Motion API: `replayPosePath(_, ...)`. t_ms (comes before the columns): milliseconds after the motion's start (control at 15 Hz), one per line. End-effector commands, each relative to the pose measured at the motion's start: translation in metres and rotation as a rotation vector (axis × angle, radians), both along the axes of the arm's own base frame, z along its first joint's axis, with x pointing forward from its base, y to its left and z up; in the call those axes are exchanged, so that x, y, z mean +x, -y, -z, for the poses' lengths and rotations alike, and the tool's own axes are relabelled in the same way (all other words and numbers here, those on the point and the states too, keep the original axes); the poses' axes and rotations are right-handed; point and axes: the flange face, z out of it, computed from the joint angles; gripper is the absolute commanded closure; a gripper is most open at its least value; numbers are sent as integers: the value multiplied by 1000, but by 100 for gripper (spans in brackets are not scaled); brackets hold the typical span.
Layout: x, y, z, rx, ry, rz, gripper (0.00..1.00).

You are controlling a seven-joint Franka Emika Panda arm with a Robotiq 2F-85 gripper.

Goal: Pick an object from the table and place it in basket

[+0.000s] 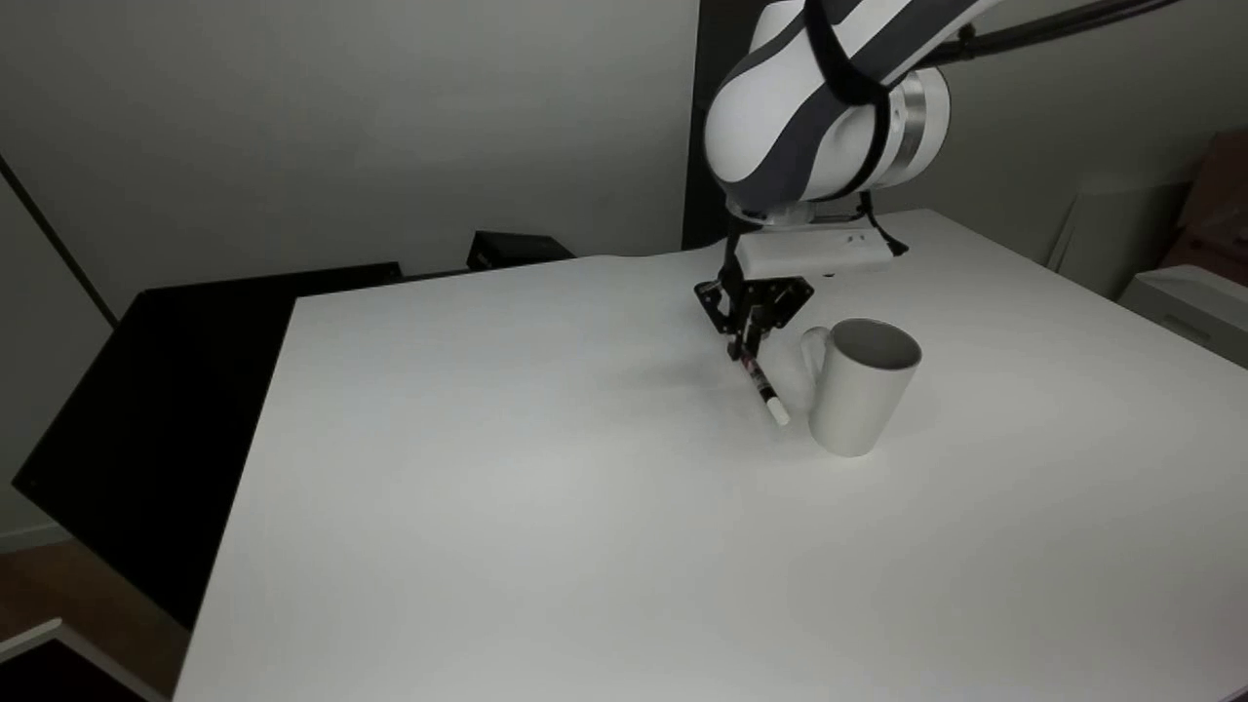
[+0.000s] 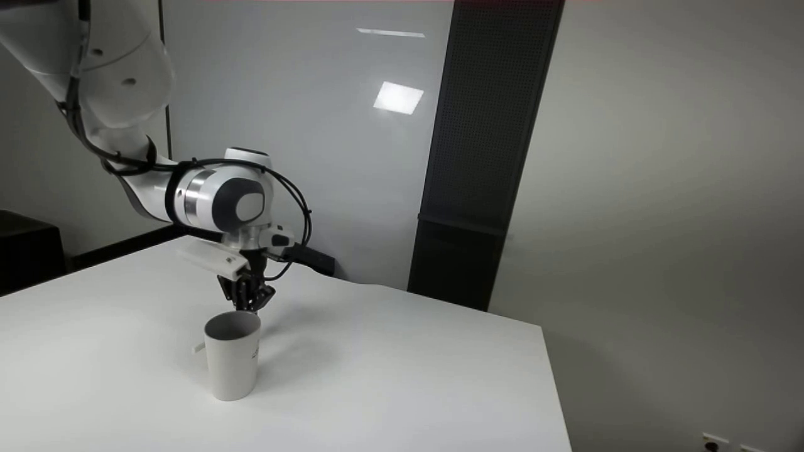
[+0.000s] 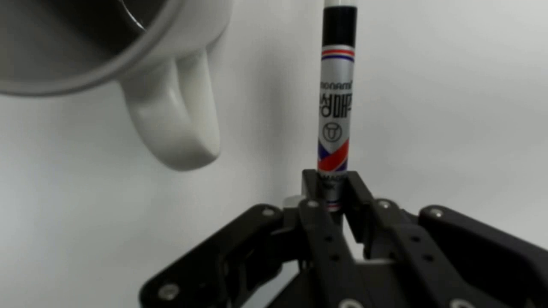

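Right of centre in the wrist view, the black two-fingered gripper [image 3: 333, 188] clamps one end of a slim, round silver-and-black marker [image 3: 336, 98]. The white ceramic mug [image 3: 201, 30] stands near it, upper left. From here, I'd raise the white tip [image 1: 777, 410] well above the mug before swinging across, then lower tip first.

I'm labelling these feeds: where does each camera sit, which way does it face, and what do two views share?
Exterior view: raised outside the robot, facing down across the table; arm and gripper show.
Exterior view: also raised outside, facing across the table toward a dark panel; arm and gripper show.
Wrist view: on the wrist, facing down past the gripper to the marker; only the gripper shows.
Both exterior views share the table, mug, arm and gripper.
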Motion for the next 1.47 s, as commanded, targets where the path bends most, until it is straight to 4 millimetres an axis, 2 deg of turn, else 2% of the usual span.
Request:
replayPosePath(0,6,3,-37,27,4,66,93)
replayPosePath(467,12,25,-101,57,89,99,93)
replayPosePath(867,8,47,-150,27,254,116,93)
replayPosePath(1133,-18,67,-170,-37,426,105,93)
replayPosePath(1400,-55,95,-191,-104,569,80,93)
